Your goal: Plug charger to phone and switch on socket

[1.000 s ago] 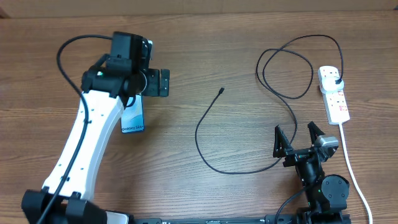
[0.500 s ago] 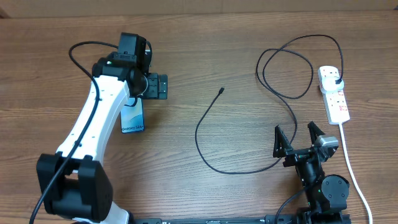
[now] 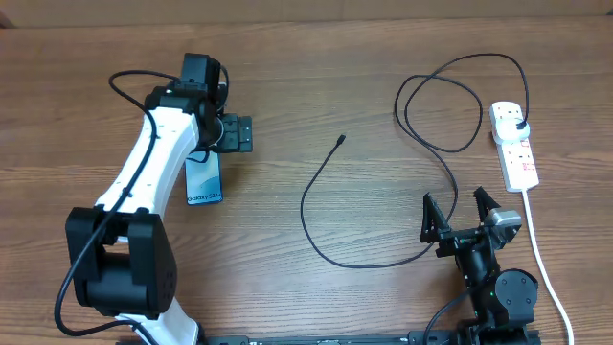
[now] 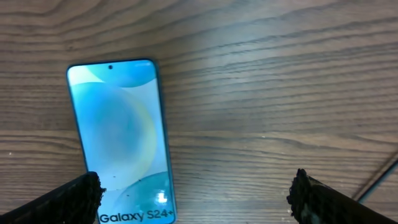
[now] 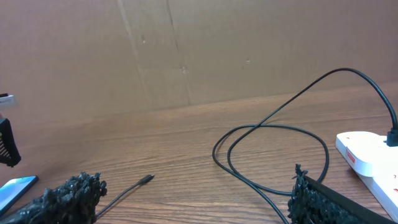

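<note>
The phone point(image 3: 204, 180) lies flat at the left, its teal screen up; in the left wrist view point(image 4: 121, 137) it reads "Galaxy S24+". My left gripper point(image 3: 235, 134) hangs above the phone's far end, open and empty point(image 4: 196, 200), with one finger over the phone's near left corner. The charger point(image 3: 316, 216) is a thin black cable looping across the table. Its connector tip point(image 3: 342, 140) lies free mid-table, and its plug point(image 3: 518, 123) sits in the socket point(image 3: 514, 146), a white power strip at the right. My right gripper point(image 3: 458, 218) is open and empty point(image 5: 193, 202), near the cable point(image 5: 273, 134).
The strip's white cord point(image 3: 539, 249) runs down the right side past my right arm. The cable's double loop point(image 3: 441, 105) lies left of the strip. A cardboard wall point(image 5: 186, 50) stands behind the table. In the right wrist view the connector tip point(image 5: 146, 180) points right.
My left arm has swung its elbow and forearm in toward the phone, and its gripper has moved lower above it. The right arm, cable and strip have not moved.
</note>
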